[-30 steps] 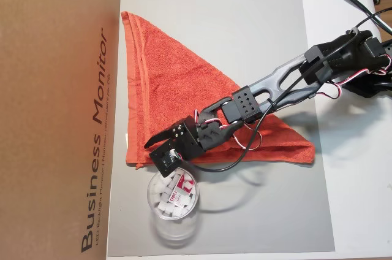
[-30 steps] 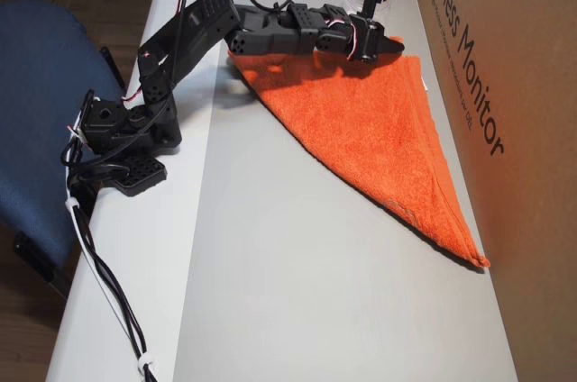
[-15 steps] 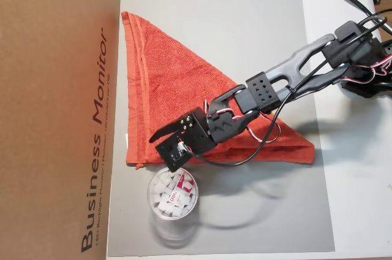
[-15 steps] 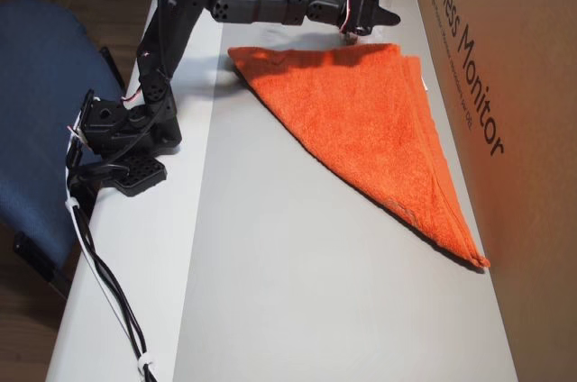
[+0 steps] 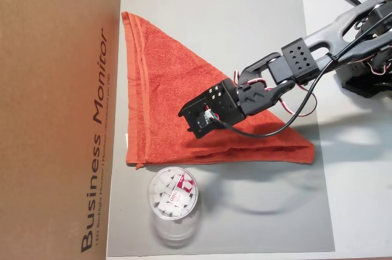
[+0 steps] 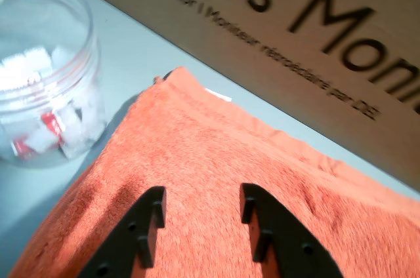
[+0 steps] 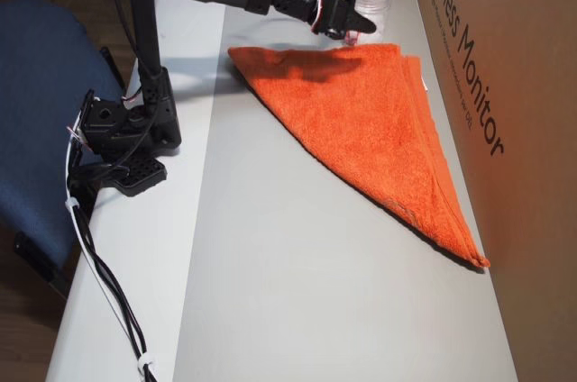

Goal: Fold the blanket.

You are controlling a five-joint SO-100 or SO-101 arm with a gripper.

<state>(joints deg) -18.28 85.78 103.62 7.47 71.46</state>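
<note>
Grey matting [image 5: 245, 27] covers the table; on it we see the blanket [image 5: 177, 113] folded into a triangle, one edge along a cardboard box [image 5: 55, 88]. Above the blanket we find the gripper [image 6: 200, 216], its jaws parted and empty. Beside the blanket's corner stands a clear jar [image 5: 173, 195].

Two overhead views face opposite ways — wrist view close above blanket [image 6: 216, 173].

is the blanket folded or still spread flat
Folded. The blanket lies as a triangle on the mat, with doubled hemmed edges stacked along the side by the box. The gripper hangs open above it, holding nothing.
</note>
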